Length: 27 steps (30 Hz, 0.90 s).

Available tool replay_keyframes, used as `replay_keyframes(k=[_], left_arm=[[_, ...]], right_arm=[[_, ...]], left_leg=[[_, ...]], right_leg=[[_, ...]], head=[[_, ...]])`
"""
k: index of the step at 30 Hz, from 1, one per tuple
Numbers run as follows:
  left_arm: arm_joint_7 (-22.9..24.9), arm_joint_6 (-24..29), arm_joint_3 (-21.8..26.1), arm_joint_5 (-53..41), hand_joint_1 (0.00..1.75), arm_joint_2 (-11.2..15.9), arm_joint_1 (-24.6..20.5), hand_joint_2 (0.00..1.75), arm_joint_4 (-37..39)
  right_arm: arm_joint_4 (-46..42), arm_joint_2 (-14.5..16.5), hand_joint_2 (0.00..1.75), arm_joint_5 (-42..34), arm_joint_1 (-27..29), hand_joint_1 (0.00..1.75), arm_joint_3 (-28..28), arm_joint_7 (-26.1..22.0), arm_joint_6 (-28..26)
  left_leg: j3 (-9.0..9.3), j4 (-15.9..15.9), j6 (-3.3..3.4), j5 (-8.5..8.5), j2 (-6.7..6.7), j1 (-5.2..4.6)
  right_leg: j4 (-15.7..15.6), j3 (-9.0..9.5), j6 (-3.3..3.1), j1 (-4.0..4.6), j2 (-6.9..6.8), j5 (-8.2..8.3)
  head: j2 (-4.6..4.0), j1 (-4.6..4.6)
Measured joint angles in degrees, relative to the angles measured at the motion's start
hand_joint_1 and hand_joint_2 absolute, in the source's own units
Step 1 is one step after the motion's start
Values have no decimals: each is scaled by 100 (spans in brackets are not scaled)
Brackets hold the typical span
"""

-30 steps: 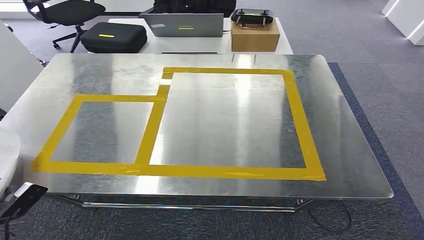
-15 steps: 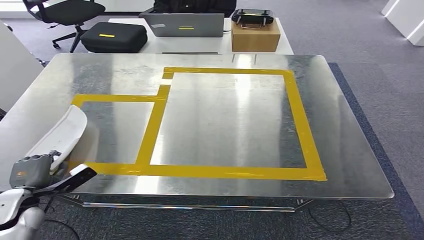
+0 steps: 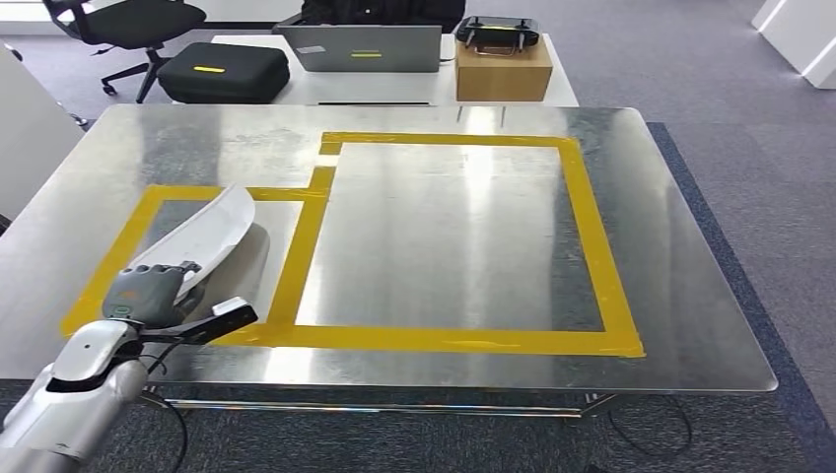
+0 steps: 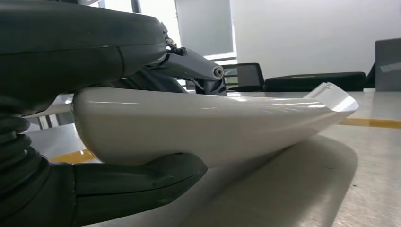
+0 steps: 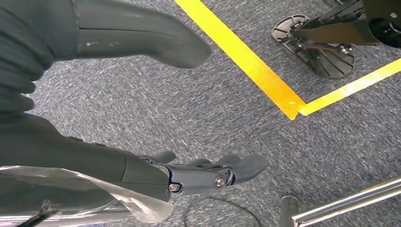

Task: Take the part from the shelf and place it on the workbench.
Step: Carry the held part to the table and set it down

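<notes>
The part (image 3: pixel 209 236) is a long curved white shell. My left hand (image 3: pixel 148 293) grips its near end, holding it over the small taped square at the left of the metal workbench (image 3: pixel 690 256). In the left wrist view the part (image 4: pixel 213 123) lies between thumb and fingers, its far tip raised just above the metal top, a shadow under it. My right hand (image 5: pixel 198 172) hangs beside the bench over grey carpet, fingers apart, holding nothing.
Yellow tape (image 3: pixel 592 236) marks a small square and a larger rectangle on the workbench. Behind it a white desk carries a laptop (image 3: pixel 365 49), a black case (image 3: pixel 222 71) and a cardboard box (image 3: pixel 503 71). An office chair (image 3: pixel 123 25) stands at back left.
My left arm has risen from below the bench's front left edge and carried the white part forward and right, over the small taped square.
</notes>
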Motion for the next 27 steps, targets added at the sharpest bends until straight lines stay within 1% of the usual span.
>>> replay_keyframes(k=[3, 6, 10, 13, 18, 21, 22, 23, 25, 26, 27], left_arm=[[68, 89, -95, 123, 0, 8, 4, 175, 68], [61, 431, -100, 380, 0, 17, 264, 175, -79], [7, 760, -10, 559, 0, 2, 852, 0, -632], [-185, 1021, 102, 745, 0, -89, 1341, 0, -1199], [-442, 1330, 230, 923, 0, -375, 2198, 0, -2291], [-684, 1622, 268, 1145, 0, -598, 2661, 0, -2905], [-814, 1773, 268, 1219, 0, -694, 2850, 0, -3149], [-969, 1934, 265, 1286, 0, -800, 3059, 0, -3418], [-1382, 2204, 252, 1425, 0, -1056, 3449, 0, -3982], [-1651, 2277, 248, 1512, 0, -1218, 3619, 0, -4254], [-1976, 2309, 251, 1628, 0, -1404, 3777, 0, -4519]], right_arm=[[-9, 3, 0, 4, -7, 0, 9, 31, -5], [-10, 11, 0, 7, 23, 0, 16, 45, -47], [-10, 25, 0, -2, 113, 0, 18, 51, -102], [-10, 47, 0, -48, 184, 0, 13, 27, -191], [-9, 86, 0, -119, 343, 0, -28, -25, -339], [-8, 110, 0, -173, 438, 0, -73, -79, -447], [-7, 124, 0, -194, 474, 0, -91, -104, -488], [-2, 141, 0, -216, 508, 0, -109, -126, -527], [11, 175, 0, -252, 572, 0, -150, -157, -594], [18, 189, 0, -264, 595, 0, -167, -166, -614], [23, 201, 0, -272, 611, 0, -186, -171, -634]], left_leg=[[-2, -1, 0, -1, 0, 1], [-2, -2, 0, -2, 6, 1], [-6, -3, 0, -4, 11, 1], [-7, -3, 1, -6, 15, 1], [-8, -3, 3, -9, 19, 0], [-7, -3, 3, -11, 21, -1], [-9, 10, 13, -19, 24, -13], [-10, 14, 40, -9, 26, -24], [23, -88, 119, 91, 44, -30], [57, -194, 164, 172, 52, -13], [86, -292, 191, 236, 64, 4]], right_leg=[[0, 0, 0, 0, 0, 0], [0, -3, -1, -1, 8, -2], [0, -7, 0, 0, 11, -7], [-1, -7, 1, 0, 14, -7], [-5, -7, 1, -1, 15, -7], [-7, -7, 1, -1, 16, -8], [-26, -4, 18, -12, 18, 4], [-54, 1, 49, -24, 22, 29], [-133, 12, 123, -40, 24, 70], [-112, -12, 144, -38, 16, 29], [26, -85, 152, -36, 9, -85]], head=[[0, 0], [0, -1], [0, 1], [0, -1], [0, 0], [0, 0], [0, 0], [0, -3], [0, -3], [0, 5], [0, 18]])
